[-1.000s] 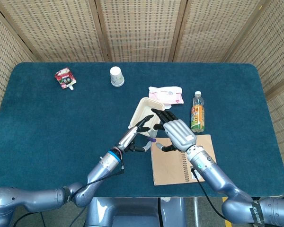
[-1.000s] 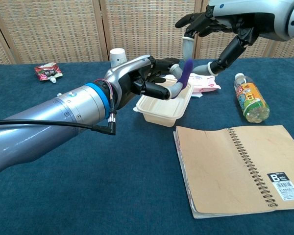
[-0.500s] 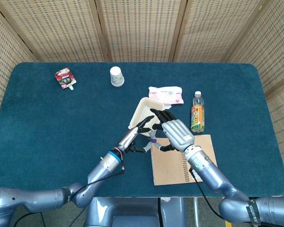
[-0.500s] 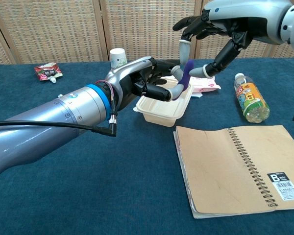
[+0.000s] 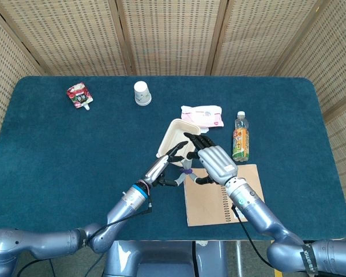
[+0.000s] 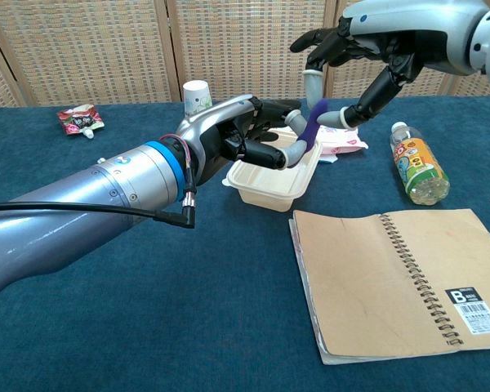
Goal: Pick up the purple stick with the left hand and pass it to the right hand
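Note:
My left hand (image 6: 243,133) holds the purple stick (image 6: 310,126) by its lower end above the table, the stick pointing up and slightly right. In the head view the stick (image 5: 186,171) shows only as a small purple bit between the two hands. My right hand (image 6: 367,42) has closed its thumb and a finger on the stick's upper end. From the head camera, the right hand (image 5: 214,163) sits just right of the left hand (image 5: 166,164).
A cream lunch box (image 6: 275,179) lies under the hands. A brown spiral notebook (image 6: 392,278) lies front right, a drink bottle (image 6: 416,162) beyond it. A pink wipes pack (image 5: 203,115), a paper cup (image 5: 142,92) and a red pouch (image 5: 79,96) stand further back.
The right hand has shifted slightly around the stick's top; the stick has tilted a little more to the right. The left hand keeps its hold.

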Tool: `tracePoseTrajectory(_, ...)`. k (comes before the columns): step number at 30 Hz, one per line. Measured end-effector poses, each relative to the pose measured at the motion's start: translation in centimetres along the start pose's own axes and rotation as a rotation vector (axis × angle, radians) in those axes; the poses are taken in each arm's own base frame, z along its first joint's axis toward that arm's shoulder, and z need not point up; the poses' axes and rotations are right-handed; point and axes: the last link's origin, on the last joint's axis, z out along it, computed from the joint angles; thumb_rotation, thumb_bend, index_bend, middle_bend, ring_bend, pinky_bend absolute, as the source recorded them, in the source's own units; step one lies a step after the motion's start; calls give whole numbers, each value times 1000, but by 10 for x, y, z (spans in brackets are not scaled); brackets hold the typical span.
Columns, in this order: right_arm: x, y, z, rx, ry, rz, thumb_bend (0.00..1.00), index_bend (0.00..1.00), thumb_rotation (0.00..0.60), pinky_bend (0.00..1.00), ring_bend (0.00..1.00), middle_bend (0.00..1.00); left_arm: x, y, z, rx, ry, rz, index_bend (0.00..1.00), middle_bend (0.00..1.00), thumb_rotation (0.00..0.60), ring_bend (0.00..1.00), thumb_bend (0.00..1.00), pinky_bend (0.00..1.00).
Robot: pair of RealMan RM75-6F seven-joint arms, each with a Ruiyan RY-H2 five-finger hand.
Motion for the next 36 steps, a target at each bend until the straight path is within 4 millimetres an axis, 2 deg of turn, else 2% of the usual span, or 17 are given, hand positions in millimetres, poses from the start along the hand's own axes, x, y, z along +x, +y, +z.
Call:
tracePoseTrajectory(6, 0, 1, 0, 0, -1, 0, 569, 635, 600, 0, 0, 0, 0, 0, 0, 1, 0, -2, 739, 0, 600, 0, 508, 0)
tracePoseTrajectory(13, 0, 1, 0, 4, 0, -12, 731, 732, 600, 0, 0, 5, 0, 0, 0, 0, 1, 0, 739, 0, 600, 0, 508, 0)
tracePoseTrajectory(16, 0, 0, -1, 6, -1, -7, 769, 760, 600, 0, 0, 13, 1, 0, 0, 0, 4, 0, 739, 0, 600, 0, 508, 0)
tracePoseTrajectory(26, 1, -1, -1, 21, 14, -6, 792, 792, 600, 0, 0, 37, 3, 0, 0, 2, 8, 11, 747, 0, 600, 0, 541, 0)
tracePoseTrajectory(31, 7, 2, -3, 25, 43, -8, 792, 798, 600, 0, 0, 42, 15, -6, -1, 18, 26, 73, 755, 0, 600, 0, 541, 0)
tracePoseTrajectory(36, 16, 12, -6, 12, 73, -6, 793, 803, 600, 0, 0, 48, 46, -16, -4, 45, 76, 167, 758, 0, 600, 0, 542, 0)
